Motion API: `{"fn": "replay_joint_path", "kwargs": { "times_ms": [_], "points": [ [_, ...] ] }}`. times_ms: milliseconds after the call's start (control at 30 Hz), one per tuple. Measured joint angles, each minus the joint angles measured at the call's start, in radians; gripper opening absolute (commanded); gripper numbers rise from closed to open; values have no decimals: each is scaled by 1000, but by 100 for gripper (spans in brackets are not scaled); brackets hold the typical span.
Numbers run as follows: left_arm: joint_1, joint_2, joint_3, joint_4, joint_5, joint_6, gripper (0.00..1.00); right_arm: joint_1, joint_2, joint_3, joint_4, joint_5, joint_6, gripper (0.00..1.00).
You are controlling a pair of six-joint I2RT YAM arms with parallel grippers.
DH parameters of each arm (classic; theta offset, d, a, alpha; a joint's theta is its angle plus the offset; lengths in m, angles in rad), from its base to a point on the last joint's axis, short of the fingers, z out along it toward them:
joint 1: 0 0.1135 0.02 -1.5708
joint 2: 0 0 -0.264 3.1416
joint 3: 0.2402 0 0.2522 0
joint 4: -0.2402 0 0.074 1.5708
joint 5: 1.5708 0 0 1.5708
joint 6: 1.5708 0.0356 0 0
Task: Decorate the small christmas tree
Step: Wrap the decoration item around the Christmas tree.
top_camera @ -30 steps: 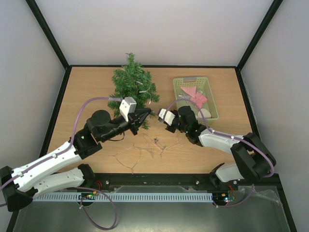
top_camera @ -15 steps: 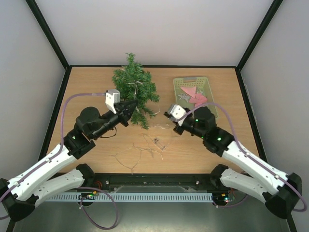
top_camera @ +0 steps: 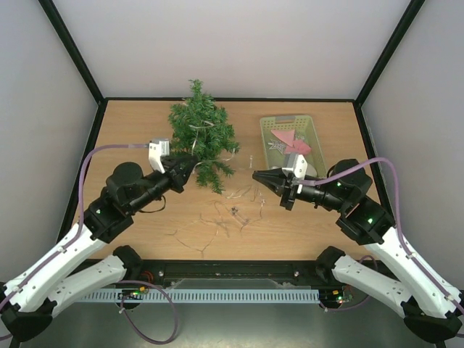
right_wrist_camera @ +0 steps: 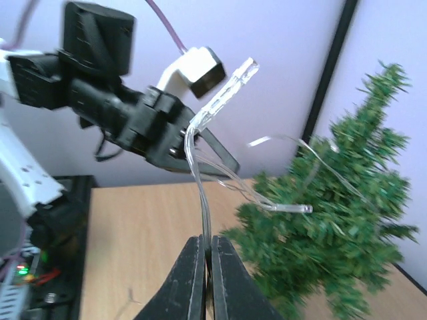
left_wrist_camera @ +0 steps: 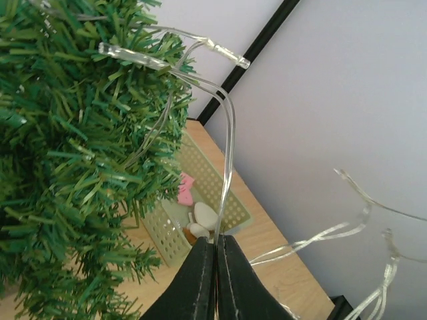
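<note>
left tool (left_wrist_camera: 215,244): pinched shut on the clear light string (left_wrist_camera: 229,140)
right tool (right_wrist_camera: 203,245): clamped shut on that same strand
small christmas tree (top_camera: 199,132): back of counter (top_camera: 138,138); probably light and tippy, with springy bristles, so I'd hold it at the trunk

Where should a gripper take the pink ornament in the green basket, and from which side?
Probably from straight above: the pink ornament lies flat inside the green basket, whose walls block a sideways approach. Pinch across its shorter width, jaws crosswise to its long diagonal axis; finer detail is too small to tell.
</note>
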Motion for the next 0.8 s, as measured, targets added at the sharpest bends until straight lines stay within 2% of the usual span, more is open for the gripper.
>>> {"fn": "replay_joint_path", "kwargs": {
  "times_ms": [233,267,400,467,567,800],
  "points": [
    [2,-62,0,-51,33,-56,8,0,14,50,27,-179,80,2],
    [2,-70,0,-54,37,-60,11,0,14,52,34,-189,87,2],
    [2,-90,0,-79,42,-64,33,0,17,68,58,-227,121,2],
    [3,-97,0,-96,40,-38,44,0,22,69,80,-233,144,2],
    [4,-111,2,-117,33,25,52,0,47,76,95,-233,175,2],
    [4,-114,34,-79,145,255,56,0,126,116,98,-236,254,2]
  ]
}}
